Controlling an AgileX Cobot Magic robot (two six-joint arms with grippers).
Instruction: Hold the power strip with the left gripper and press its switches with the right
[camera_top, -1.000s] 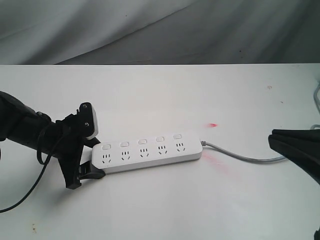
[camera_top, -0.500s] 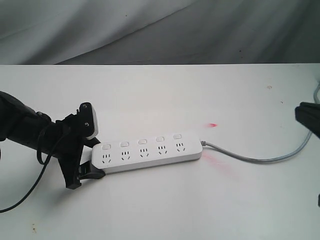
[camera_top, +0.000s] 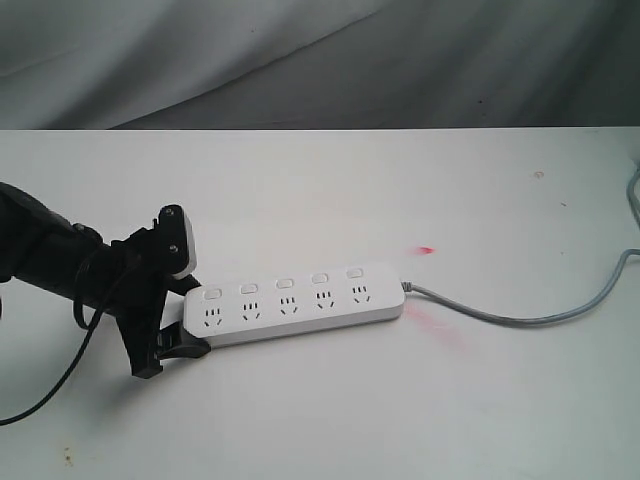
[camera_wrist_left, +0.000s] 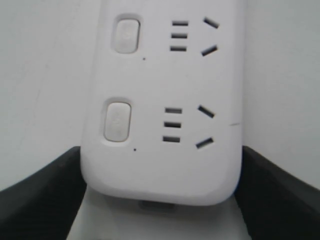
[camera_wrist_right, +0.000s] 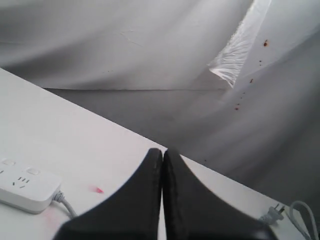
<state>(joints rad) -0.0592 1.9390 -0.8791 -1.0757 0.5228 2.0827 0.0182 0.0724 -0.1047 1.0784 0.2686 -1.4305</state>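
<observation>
The left gripper (camera_top: 183, 320) clamps the left end of the power strip (camera_top: 295, 305), one finger on each long edge. The strip lies flat on the counter (camera_top: 330, 190), its cord (camera_top: 520, 320) trailing right. The right gripper (camera_wrist_right: 162, 190) is closed on nothing, raised well off to the right and outside the exterior view. It is drawing away to the right from the switches (camera_top: 285, 284) along the strip's far edge. The left gripper should soon let go of the strip.
</observation>
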